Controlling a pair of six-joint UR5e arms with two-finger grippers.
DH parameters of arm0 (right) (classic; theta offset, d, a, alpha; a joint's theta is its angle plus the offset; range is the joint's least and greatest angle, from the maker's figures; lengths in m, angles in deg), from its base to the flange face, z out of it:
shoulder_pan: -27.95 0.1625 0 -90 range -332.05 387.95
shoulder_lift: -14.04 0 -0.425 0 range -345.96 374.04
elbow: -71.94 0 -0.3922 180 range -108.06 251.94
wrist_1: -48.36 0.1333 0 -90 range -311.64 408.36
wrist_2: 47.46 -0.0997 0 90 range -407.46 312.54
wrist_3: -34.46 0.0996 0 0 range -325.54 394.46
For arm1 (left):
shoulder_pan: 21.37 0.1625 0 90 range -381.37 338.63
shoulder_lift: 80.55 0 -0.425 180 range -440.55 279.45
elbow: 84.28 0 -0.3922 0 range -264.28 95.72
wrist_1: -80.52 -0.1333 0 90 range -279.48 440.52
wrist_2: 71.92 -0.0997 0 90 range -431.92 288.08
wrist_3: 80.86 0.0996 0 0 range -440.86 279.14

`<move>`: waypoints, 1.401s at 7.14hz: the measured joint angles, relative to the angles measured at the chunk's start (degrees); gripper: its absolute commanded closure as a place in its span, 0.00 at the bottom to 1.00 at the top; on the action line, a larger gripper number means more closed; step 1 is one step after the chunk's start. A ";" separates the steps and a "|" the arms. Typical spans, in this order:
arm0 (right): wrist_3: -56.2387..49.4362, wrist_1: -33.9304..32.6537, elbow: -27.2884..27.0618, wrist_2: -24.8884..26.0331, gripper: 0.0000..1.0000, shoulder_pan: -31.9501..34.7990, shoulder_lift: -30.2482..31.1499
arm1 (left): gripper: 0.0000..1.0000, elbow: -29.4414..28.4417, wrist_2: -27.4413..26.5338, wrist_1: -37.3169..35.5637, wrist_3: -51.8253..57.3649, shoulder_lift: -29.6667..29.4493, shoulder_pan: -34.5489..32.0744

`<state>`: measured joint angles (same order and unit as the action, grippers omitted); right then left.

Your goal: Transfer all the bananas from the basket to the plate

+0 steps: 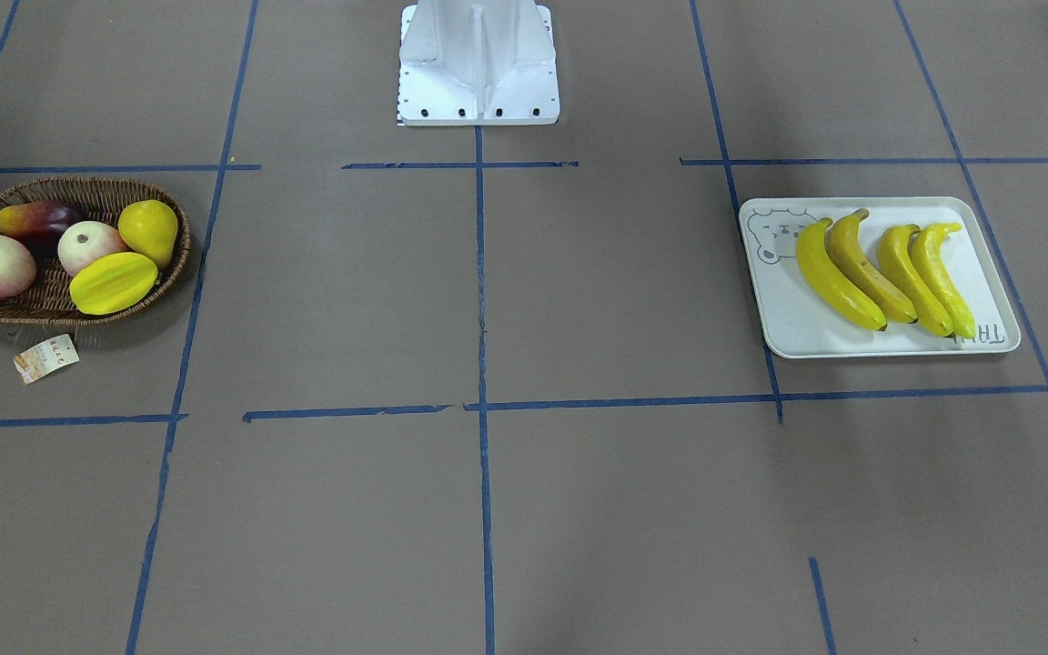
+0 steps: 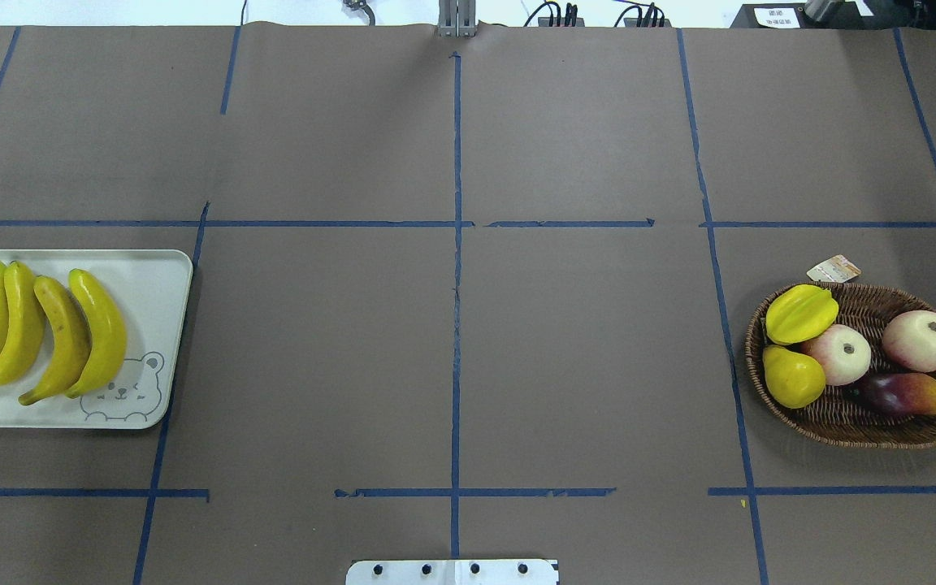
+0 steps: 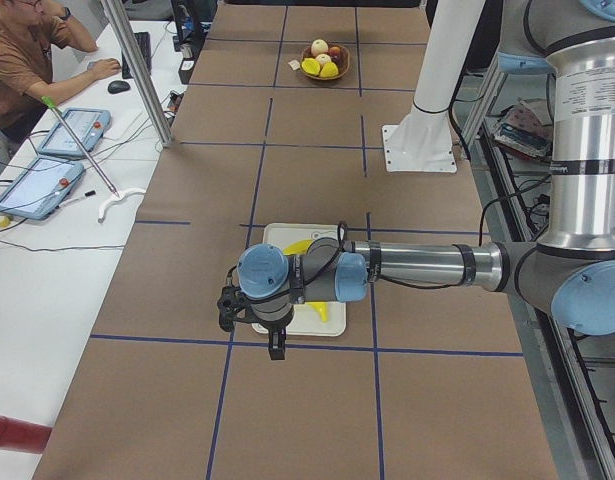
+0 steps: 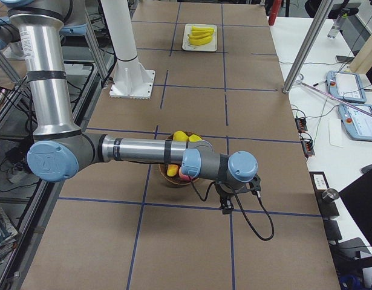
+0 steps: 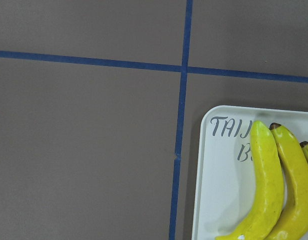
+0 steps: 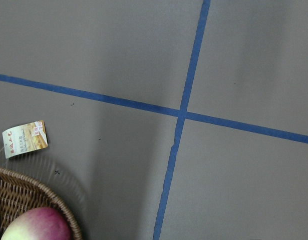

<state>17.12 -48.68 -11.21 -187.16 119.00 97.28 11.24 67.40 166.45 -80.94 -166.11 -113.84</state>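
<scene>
Several yellow bananas lie side by side on the pale bear-face plate, also seen in the overhead view as bananas on the plate. The woven basket holds other fruit and no banana shows in it. My left gripper hangs just beyond the plate's outer end, holding nothing I can see. My right gripper hovers just beyond the basket. Both show only in the side views, and they are open.
In the basket lie a starfruit, a pear, two pale pink round fruits and a dark mango. A paper tag lies beside it. A person sits at a side desk.
</scene>
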 measured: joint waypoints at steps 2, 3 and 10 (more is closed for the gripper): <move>0.69 0.07 -1.38 1.13 0.00 0.28 2.04 | 0.00 -0.01 -0.01 0.02 0.00 0.06 0.01; 0.83 0.09 -4.28 1.39 0.00 0.99 4.95 | 0.00 0.00 -0.01 0.03 0.00 0.10 0.01; 6.69 0.10 -12.63 1.62 0.00 2.02 11.24 | 0.00 0.02 0.06 0.11 0.00 0.05 0.01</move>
<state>23.80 -48.59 -23.84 -185.54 121.03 108.52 11.25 67.46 166.56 -80.95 -166.05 -113.83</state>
